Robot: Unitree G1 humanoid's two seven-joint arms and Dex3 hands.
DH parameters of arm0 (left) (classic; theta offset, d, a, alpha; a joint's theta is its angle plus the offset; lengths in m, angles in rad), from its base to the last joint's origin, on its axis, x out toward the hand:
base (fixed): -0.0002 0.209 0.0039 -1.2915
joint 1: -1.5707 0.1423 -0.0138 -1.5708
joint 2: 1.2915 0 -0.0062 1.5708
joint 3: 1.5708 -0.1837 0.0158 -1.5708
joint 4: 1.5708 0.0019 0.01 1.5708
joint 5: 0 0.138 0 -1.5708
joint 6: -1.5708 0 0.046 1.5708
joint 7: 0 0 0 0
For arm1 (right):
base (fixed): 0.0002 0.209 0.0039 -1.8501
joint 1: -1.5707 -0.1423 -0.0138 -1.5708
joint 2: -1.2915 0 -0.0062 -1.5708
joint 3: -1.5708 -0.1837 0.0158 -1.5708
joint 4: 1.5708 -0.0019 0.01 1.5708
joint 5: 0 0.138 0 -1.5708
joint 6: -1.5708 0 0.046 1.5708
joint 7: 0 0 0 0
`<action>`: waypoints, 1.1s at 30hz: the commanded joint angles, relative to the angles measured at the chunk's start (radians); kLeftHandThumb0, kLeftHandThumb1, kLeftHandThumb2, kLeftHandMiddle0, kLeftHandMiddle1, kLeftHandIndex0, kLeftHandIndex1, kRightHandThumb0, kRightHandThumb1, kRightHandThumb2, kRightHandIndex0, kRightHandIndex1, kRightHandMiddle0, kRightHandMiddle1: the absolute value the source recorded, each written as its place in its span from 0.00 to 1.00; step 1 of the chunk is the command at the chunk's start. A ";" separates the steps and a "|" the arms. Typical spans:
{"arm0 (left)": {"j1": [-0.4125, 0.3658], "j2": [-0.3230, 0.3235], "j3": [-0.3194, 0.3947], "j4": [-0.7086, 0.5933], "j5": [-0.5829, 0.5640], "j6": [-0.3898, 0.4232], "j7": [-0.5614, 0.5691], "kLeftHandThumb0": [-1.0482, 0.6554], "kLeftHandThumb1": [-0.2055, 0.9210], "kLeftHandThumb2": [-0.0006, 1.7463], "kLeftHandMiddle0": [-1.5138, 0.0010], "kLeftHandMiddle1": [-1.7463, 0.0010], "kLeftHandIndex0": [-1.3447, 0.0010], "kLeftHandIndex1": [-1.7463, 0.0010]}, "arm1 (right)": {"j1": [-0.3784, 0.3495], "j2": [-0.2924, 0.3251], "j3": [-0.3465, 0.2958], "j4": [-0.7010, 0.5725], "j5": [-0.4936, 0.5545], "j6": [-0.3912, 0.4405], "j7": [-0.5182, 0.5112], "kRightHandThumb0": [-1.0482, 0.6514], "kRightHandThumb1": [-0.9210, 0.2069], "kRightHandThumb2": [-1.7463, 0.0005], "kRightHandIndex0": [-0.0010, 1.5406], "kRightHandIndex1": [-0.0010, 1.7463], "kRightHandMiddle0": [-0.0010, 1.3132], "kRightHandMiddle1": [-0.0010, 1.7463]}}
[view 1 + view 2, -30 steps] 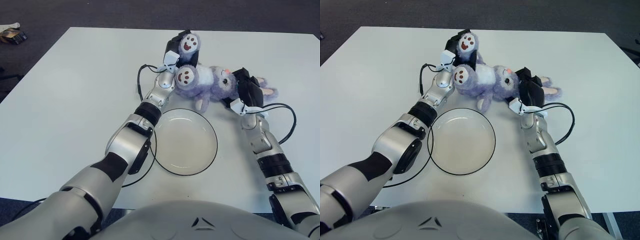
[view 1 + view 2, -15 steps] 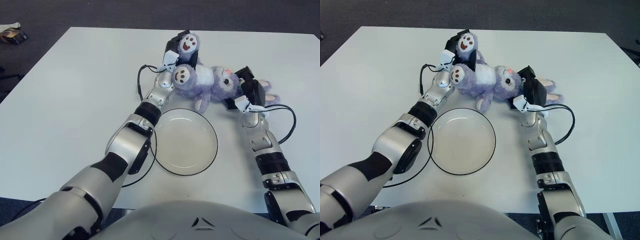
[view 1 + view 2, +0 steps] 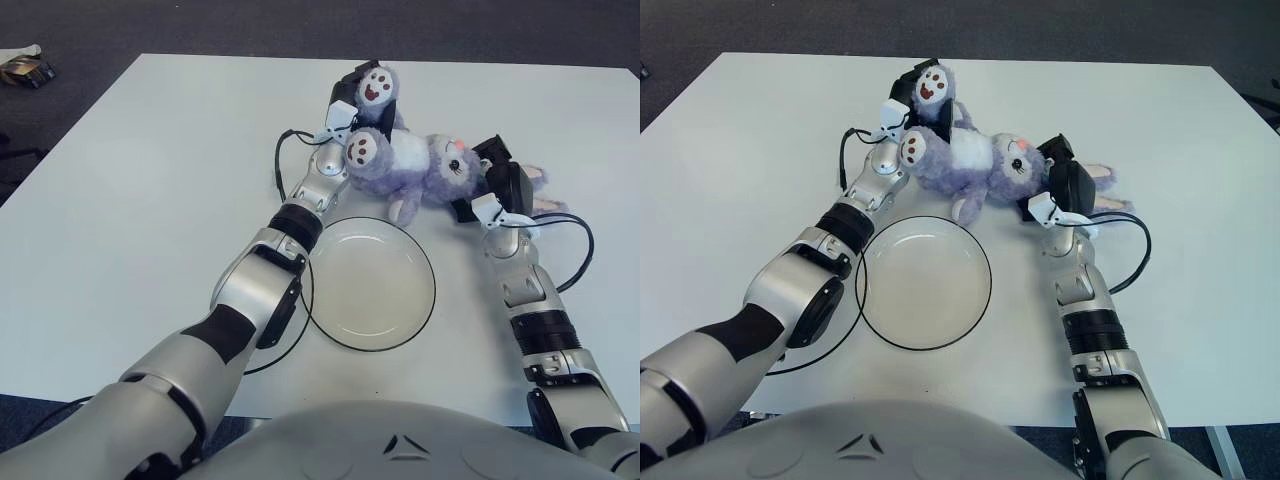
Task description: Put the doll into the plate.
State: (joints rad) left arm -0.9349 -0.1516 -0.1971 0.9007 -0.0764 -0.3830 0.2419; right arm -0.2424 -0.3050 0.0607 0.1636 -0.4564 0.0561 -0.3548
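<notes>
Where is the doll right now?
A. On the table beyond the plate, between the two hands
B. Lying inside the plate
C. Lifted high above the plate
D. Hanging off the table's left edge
A: the doll lies on the table beyond the plate, which holds nothing, with the left hand at its feet and the right hand at its head.

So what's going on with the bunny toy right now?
Left hand gripping the doll at its feet. Right hand against its head and ears. Doll beyond the plate, not in it. Nothing between them.
</notes>
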 commanded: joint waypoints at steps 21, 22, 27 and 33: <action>0.045 -0.143 0.015 -0.266 -0.108 0.192 -0.060 0.92 0.34 0.85 0.52 0.00 0.28 0.00 | 0.081 -0.011 -0.025 -0.246 0.000 0.122 0.189 0.62 0.86 0.03 0.61 0.91 0.51 1.00; 0.047 -0.141 0.015 -0.278 -0.110 0.205 -0.061 0.92 0.33 0.85 0.52 0.00 0.28 0.00 | 0.080 -0.012 -0.025 -0.251 0.001 0.125 0.196 0.62 0.86 0.03 0.61 0.91 0.51 1.00; 0.059 -0.116 0.016 -0.363 -0.129 0.295 -0.071 0.92 0.33 0.86 0.52 0.00 0.28 0.00 | 0.074 -0.013 -0.027 -0.316 0.010 0.162 0.254 0.62 0.87 0.03 0.61 0.91 0.51 1.00; 0.052 -0.092 0.027 -0.425 -0.125 0.371 -0.074 0.93 0.33 0.86 0.52 0.00 0.27 0.00 | 0.041 -0.016 -0.022 -0.364 -0.007 0.211 0.310 0.62 0.87 0.03 0.61 0.92 0.50 1.00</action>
State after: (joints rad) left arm -0.9275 -0.1500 -0.1826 0.5063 -0.1933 -0.0507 0.1733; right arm -0.1697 -0.3119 0.0329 -0.1581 -0.4561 0.2501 -0.0738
